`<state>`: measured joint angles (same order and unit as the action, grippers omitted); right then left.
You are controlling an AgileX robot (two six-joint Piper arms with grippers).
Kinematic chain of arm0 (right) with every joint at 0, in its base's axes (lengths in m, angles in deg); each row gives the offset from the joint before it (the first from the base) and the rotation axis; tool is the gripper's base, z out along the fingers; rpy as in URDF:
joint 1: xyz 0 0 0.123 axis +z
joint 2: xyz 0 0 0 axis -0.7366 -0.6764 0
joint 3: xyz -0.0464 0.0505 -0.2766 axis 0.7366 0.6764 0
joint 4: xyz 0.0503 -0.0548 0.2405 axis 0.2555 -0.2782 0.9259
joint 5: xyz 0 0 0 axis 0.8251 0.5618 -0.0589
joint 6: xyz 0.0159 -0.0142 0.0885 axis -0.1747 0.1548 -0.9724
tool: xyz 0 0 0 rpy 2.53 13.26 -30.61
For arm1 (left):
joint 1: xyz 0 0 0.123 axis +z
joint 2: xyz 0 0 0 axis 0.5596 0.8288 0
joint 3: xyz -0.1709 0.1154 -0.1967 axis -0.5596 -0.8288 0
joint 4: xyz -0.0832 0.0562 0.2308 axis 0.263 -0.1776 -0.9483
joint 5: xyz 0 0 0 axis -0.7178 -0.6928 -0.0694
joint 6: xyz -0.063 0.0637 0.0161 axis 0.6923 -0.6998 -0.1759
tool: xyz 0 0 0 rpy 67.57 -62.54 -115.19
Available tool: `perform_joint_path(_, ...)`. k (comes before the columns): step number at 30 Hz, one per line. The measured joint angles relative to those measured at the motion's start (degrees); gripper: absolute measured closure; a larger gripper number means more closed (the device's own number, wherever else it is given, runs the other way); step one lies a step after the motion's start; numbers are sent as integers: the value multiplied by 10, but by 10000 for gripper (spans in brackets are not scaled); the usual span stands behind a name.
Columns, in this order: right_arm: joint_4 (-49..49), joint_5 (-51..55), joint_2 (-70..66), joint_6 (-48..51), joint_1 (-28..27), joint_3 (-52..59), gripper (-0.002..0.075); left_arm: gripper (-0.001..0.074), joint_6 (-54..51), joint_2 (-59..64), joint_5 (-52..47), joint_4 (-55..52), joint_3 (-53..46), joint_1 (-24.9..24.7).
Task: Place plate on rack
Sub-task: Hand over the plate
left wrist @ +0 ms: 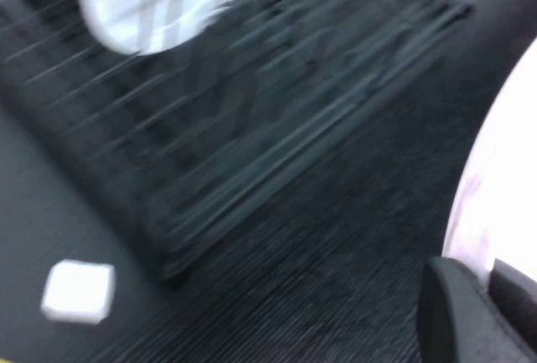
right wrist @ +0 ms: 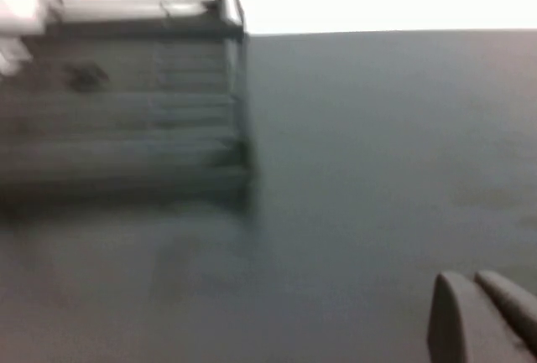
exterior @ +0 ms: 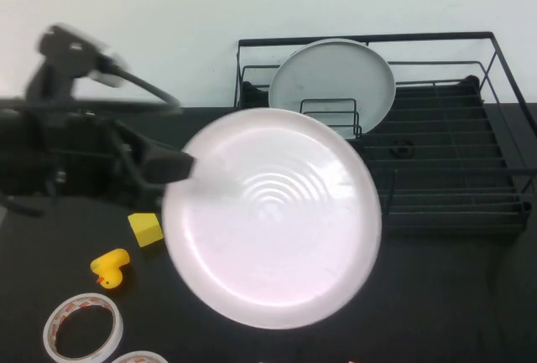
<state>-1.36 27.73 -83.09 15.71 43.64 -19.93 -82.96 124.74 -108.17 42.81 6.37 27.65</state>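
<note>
My left gripper (exterior: 183, 167) is shut on the left rim of the large pinkish-white plate (exterior: 273, 216) and holds it raised above the table, in front of the rack, with its ringed upper face facing the high camera. The left wrist view shows the fingers (left wrist: 457, 308) clamped on the plate's edge (left wrist: 503, 187). The black wire rack (exterior: 457, 162) stands at the back right and also shows in the left wrist view (left wrist: 252, 128) and the right wrist view (right wrist: 126, 128). My right gripper (right wrist: 474, 283) is shut and empty over bare dark table to the rack's right.
A smaller grey-white plate (exterior: 333, 82) stands upright in the rack's left part. A yellow block (exterior: 145, 229), a yellow duck (exterior: 110, 267) and tape rolls (exterior: 82, 327) lie at the front left. A white block (left wrist: 77, 292) lies on the table.
</note>
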Motion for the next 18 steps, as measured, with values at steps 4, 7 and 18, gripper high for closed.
perform_joint_path(4, 225, -33, 0, -107, 0, 4, 728, 734, 18, 0, 53, 2, -1, -50)
perform_joint_path(7, 385, -50, 0, -147, 0, 4, 728, 734, 35, 0, 92, 4, -1, -77)
perform_joint_path(18, 499, -34, 0, -13, 0, 4, 728, 734, 46, 0, 164, 27, -1, -115)
